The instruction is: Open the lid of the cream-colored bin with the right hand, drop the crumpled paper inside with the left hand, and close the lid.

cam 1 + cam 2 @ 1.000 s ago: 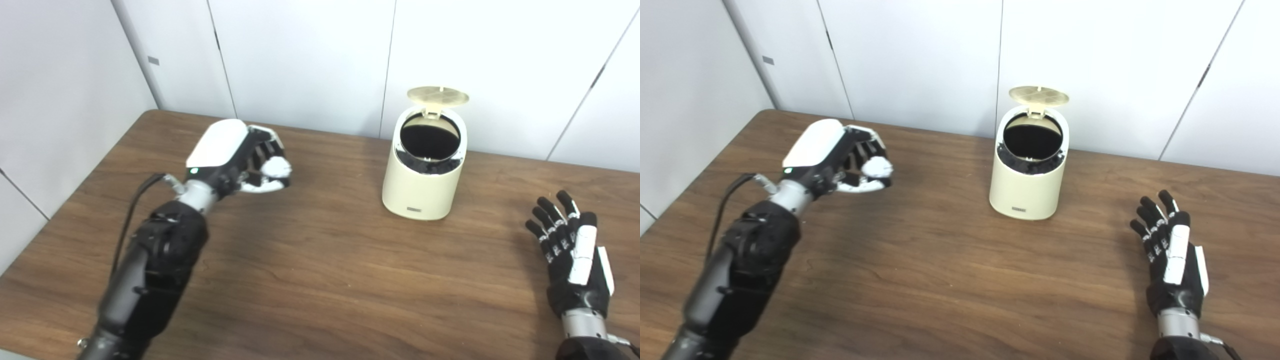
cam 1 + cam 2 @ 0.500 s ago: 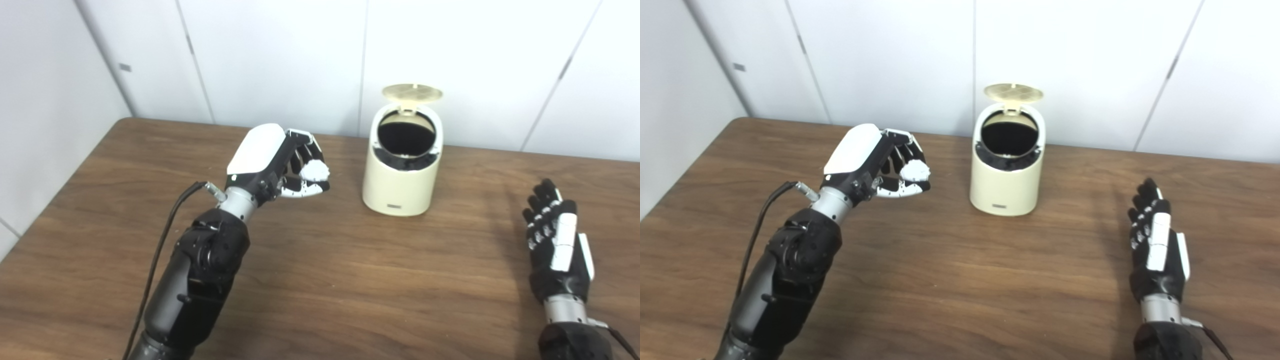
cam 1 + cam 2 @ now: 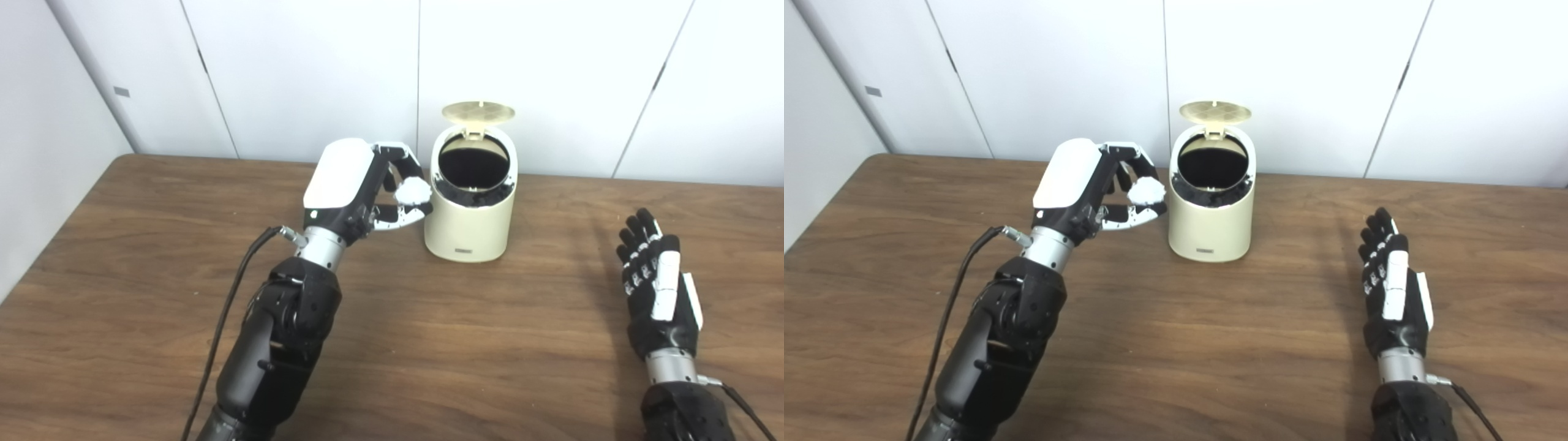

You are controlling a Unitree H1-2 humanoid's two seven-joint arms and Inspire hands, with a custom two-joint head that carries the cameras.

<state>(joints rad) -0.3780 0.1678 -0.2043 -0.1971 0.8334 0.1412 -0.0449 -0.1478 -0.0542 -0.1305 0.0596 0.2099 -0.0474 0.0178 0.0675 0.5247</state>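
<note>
The cream-colored bin (image 3: pixel 470 211) stands at the back middle of the wooden table, its round lid (image 3: pixel 478 111) swung up and open over a dark opening. My left hand (image 3: pixel 361 187) is raised just left of the bin's rim, shut on a white crumpled paper ball (image 3: pixel 412 191) held between its fingers and thumb. The ball is close beside the bin's upper left edge, outside the opening. My right hand (image 3: pixel 658 285) is held above the right of the table, open and empty, fingers pointing away. The scene also shows in the right eye view, with the bin (image 3: pixel 1211 208) and the paper ball (image 3: pixel 1146 192).
The brown wooden table (image 3: pixel 478 343) spreads around the bin. White wall panels (image 3: pixel 306 73) stand close behind the bin and along the left side. A black cable (image 3: pixel 226 306) hangs along my left forearm.
My left hand has carried the paper ball to the right and up, from well left of the bin to just beside its rim. The camera has also shifted. The right hand has stayed put.
</note>
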